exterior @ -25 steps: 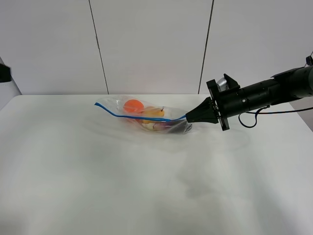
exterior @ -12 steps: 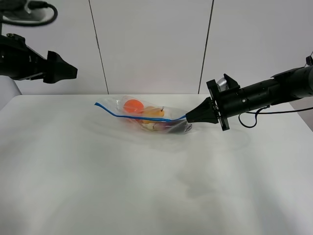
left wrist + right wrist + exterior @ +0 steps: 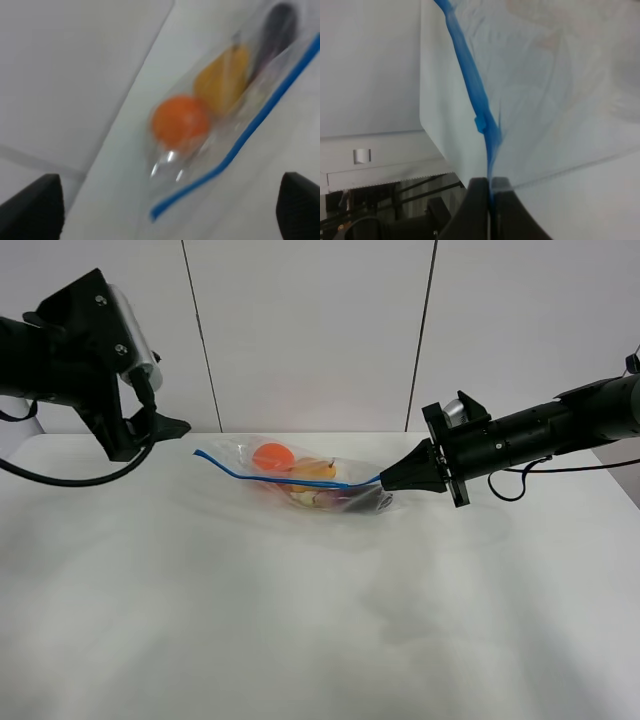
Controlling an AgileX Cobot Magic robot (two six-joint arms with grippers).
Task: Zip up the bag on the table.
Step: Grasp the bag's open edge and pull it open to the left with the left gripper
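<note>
Found the clear crinkly plastic zip bag [image 3: 300, 475] at 12 o'clock on the white matte table [image 3: 300, 620], right gripper [image 3: 385, 480] pinching the 3 o'clock end of its thin blue strip [image 3: 270, 480], left gripper [image 3: 178, 426] gaping wide near 9 o'clock. Judged it best to hold that end taut and close squarely across the strip.

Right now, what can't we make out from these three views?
1. Left wrist: motion blur smears the bag, so whether its zip strip is sealed cannot be read.
2. Left wrist: the left gripper shows only as dark tips cut off at the frame corners.
3. Exterior high: the eggplant is mostly hidden by crinkled plastic beside the right gripper.
4. Right wrist: a close-up of the strip only; the bag's contents are not visible.
</note>
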